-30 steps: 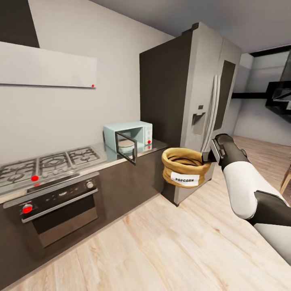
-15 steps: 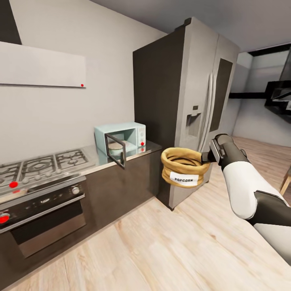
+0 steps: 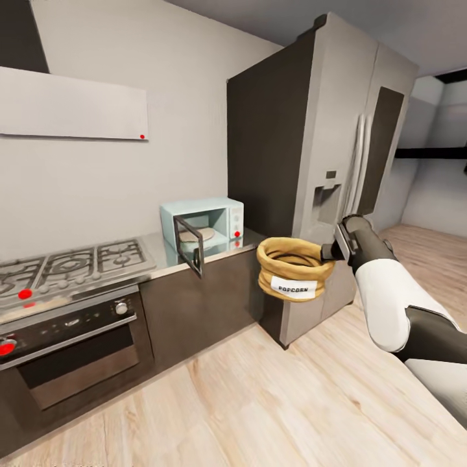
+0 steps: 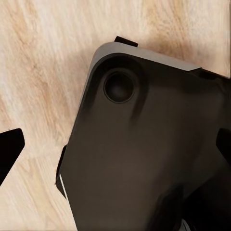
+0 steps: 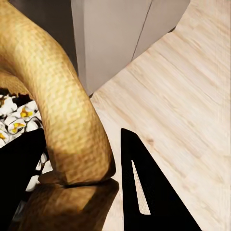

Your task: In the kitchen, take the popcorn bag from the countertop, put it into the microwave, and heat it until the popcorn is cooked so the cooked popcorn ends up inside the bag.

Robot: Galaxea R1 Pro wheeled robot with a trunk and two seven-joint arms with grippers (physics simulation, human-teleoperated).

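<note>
The tan popcorn bag (image 3: 293, 269) hangs in the air in front of the fridge, its white "POPCORN" label facing me. My right gripper (image 3: 329, 251) is shut on its thick rolled rim (image 5: 72, 125), one finger inside and one outside. White popped kernels (image 5: 14, 115) show inside the bag. The mint-blue microwave (image 3: 224, 217) stands on the grey countertop (image 3: 165, 256) to the left of the bag, and its dark glass door (image 3: 189, 245) is swung open. My left gripper (image 4: 115, 144) stands open above the robot's dark base and the wooden floor.
A tall grey fridge (image 3: 337, 162) rises right behind the bag at the counter's end. A gas hob (image 3: 65, 266) and a dark built-in oven (image 3: 71, 350) lie left of the microwave. Light wooden floor (image 3: 272, 389) stretches in front of the cabinets.
The whole view has shifted and the fridge looms larger, so the camera has moved nearer. The bag stays held in the right gripper at the same spot relative to the arm.
</note>
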